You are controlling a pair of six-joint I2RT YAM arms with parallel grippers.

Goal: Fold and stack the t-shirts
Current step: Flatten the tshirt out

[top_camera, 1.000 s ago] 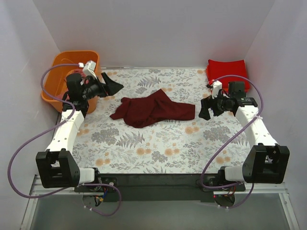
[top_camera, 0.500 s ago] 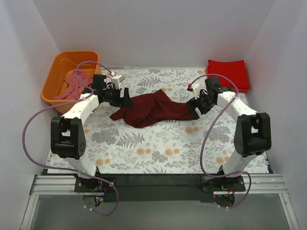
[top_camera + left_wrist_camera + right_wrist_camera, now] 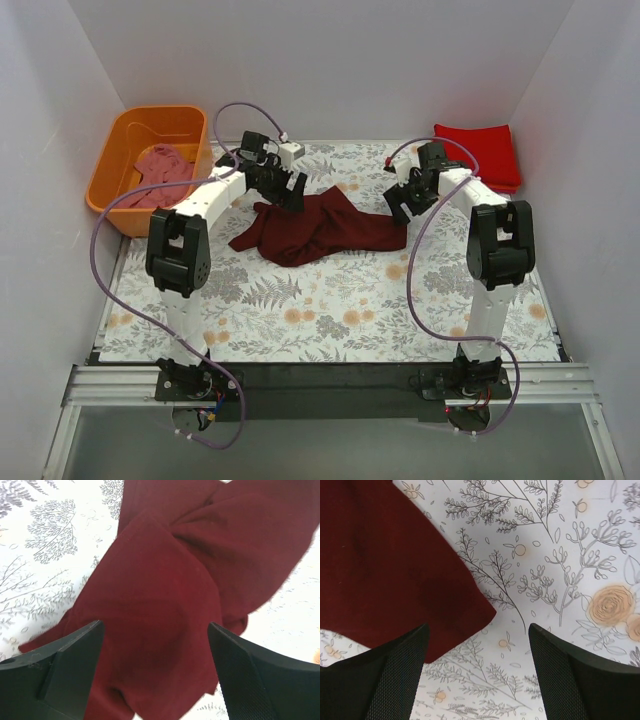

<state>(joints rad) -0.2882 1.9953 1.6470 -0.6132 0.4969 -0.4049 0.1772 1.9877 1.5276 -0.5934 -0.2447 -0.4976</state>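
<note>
Both arms have swung in over the crumpled maroon shirt [image 3: 320,228] in the middle, left gripper [image 3: 293,192] at its ten o'clock, right gripper [image 3: 400,208] at three, jaws spread, holding nothing. Red shirts [image 3: 478,152] lie folded at two o'clock; the maroon one and the pink shirt [image 3: 165,165] in the tub [image 3: 103,203] remain.

We see an orange plastic tub [image 3: 165,110] beside the far left corner of the floral-print tablecloth [image 3: 320,300]. Plain white walls [image 3: 320,60] close in three sides, and a metal rail [image 3: 330,397] runs along the near edge.
</note>
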